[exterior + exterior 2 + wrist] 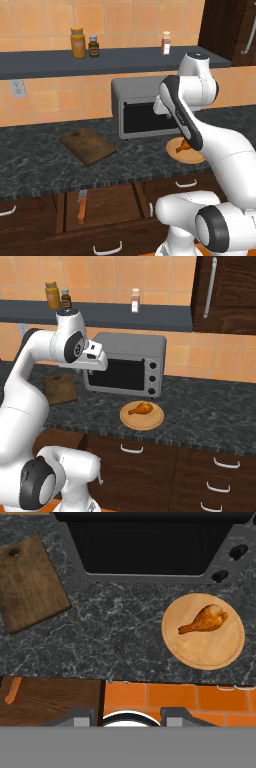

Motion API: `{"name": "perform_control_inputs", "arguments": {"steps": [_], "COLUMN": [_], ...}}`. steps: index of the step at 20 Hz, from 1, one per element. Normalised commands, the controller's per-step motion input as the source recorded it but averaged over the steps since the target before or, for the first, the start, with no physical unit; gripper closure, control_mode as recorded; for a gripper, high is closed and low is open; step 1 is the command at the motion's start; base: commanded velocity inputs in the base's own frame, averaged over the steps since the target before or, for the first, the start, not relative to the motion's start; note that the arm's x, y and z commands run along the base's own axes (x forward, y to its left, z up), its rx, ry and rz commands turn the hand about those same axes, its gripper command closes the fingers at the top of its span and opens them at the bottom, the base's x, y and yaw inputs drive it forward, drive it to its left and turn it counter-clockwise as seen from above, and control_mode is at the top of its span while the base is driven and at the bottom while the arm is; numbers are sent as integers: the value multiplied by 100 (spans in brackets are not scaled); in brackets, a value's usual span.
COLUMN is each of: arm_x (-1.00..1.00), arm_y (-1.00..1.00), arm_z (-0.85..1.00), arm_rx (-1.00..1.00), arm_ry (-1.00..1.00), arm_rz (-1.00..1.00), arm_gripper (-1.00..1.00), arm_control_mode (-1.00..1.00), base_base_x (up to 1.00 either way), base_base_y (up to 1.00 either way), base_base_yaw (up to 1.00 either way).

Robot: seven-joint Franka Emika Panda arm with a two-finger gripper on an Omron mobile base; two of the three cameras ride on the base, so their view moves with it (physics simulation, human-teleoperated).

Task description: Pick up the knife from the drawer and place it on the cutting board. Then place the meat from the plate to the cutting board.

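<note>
Knife (82,207), a small one with an orange handle and short grey blade, lies in the wide, shallow dark brown wooden drawer (107,204), which stands pulled out below the counter; it rests near the drawer's left side, blade pointing toward the counter. In the hand view only the orange handle shows, at the left edge over the drawer's brown bottom. The flat rectangular dark brown wooden cutting board (88,145) lies bare on the dark speckled stone counter (35,160), left of the grey toaster oven (142,107) and well apart from the round light tan wooden plate (203,632). The small orange-brown drumstick-shaped meat (204,619) lies on that plate, rounded end toward the oven. The plate sits on the counter just in front of the oven's right half.

The white arm's hand hangs high above the counter's front edge, between board and plate, looking straight down. The two-finger gripper (129,717) holds nothing; its dark tips stand apart at the bottom of the hand view, but whether the jaws are spread or partly drawn in I cannot tell. A yellow jar (77,43) and two small bottles stand on the dark shelf (115,60) above.
</note>
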Motion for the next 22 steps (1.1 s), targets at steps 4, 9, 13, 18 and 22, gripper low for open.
{"name": "perform_control_inputs", "arguments": {"steps": [4,9,13,18,22], "arm_x": [-32,-58,-31,-21,-7], "arm_y": [0,0,0,0,2], "arm_z": [-3,-25,-34,-43,-59], "arm_rx": [0,0,0,0,-3], "arm_ry": [0,0,0,0,0], "arm_rz": [0,0,0,0,2], "arm_gripper": [-100,-100,-100,-100,-100], "arm_control_mode": [-100,-100,-100,-100,-100], "base_base_x": [0,0,0,0,0], "base_base_y": [0,0,0,0,0], "base_base_yaw": [0,0,0,0,0]}}
